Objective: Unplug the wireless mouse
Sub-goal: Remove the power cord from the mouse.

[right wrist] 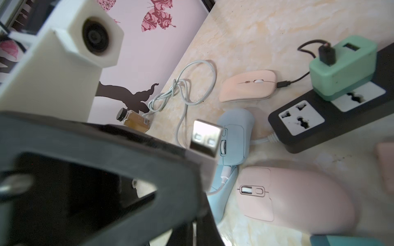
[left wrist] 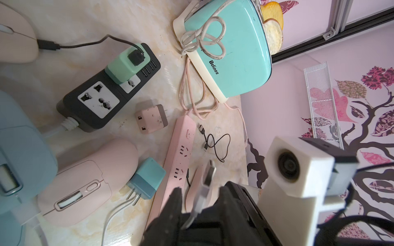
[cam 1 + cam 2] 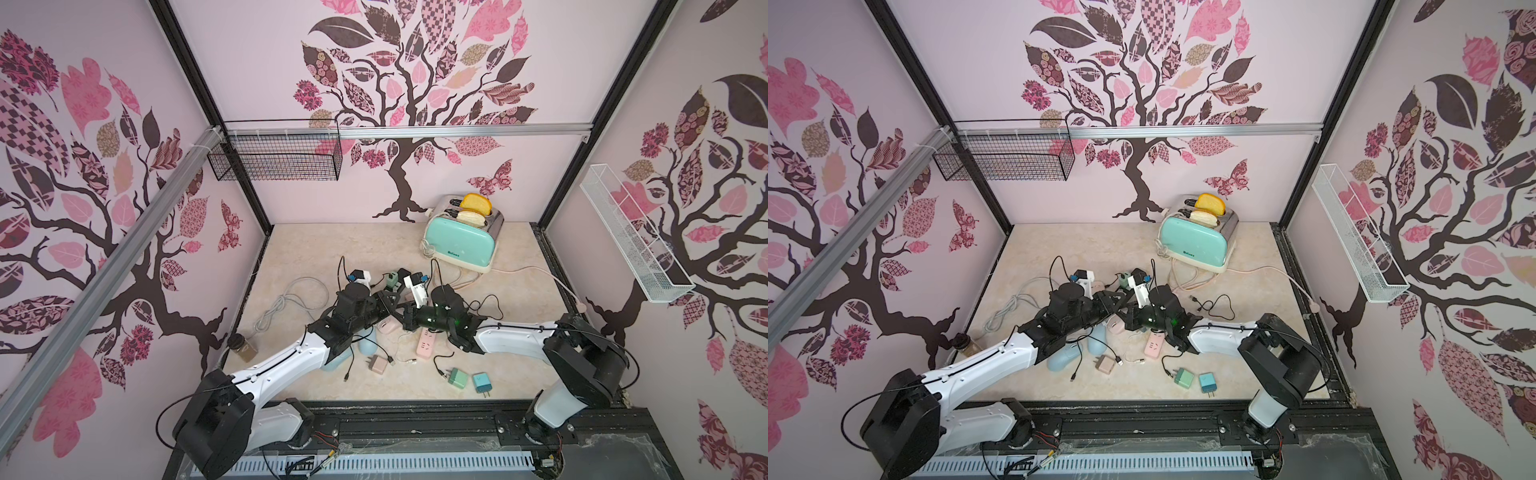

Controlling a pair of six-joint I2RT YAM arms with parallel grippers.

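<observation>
Silver USB plug looms before flat pink mouse, white cable attached

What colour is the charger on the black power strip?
Mint green; charger clearest in the left wrist view.

The toaster stands at the back right of the table, bread in its slots. At the left lies a coiled cable — a bottle is before it, at the table's edge. In the middle the mice lie just left of a strip, and a plug is up over them. Two chargers lie side by side at the front right.
</observation>
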